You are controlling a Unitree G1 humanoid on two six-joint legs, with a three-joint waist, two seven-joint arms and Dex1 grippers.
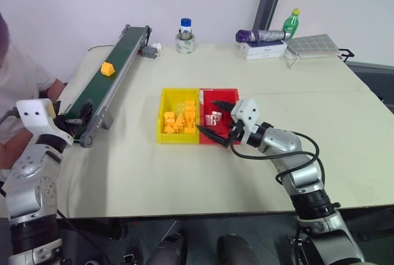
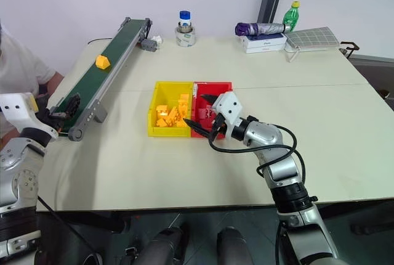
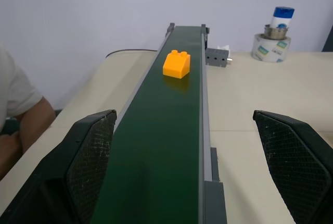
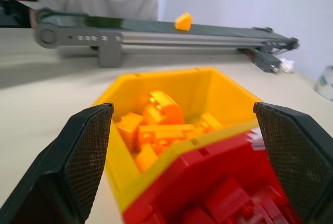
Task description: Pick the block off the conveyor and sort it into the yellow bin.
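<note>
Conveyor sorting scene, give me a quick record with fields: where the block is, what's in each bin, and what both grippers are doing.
block: alone on the conveyor, on the belt's far half, not held
yellow bin: holds a heap of yellow-orange blocks
red bin: touching the yellow bin's side, holds red pieces
left gripper: open, empty, at the conveyor's near end, aimed along the belt toward the block
right gripper: open, empty, over the red bin

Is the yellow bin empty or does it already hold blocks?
Not empty: the yellow bin already holds a pile of orange blocks.
</note>
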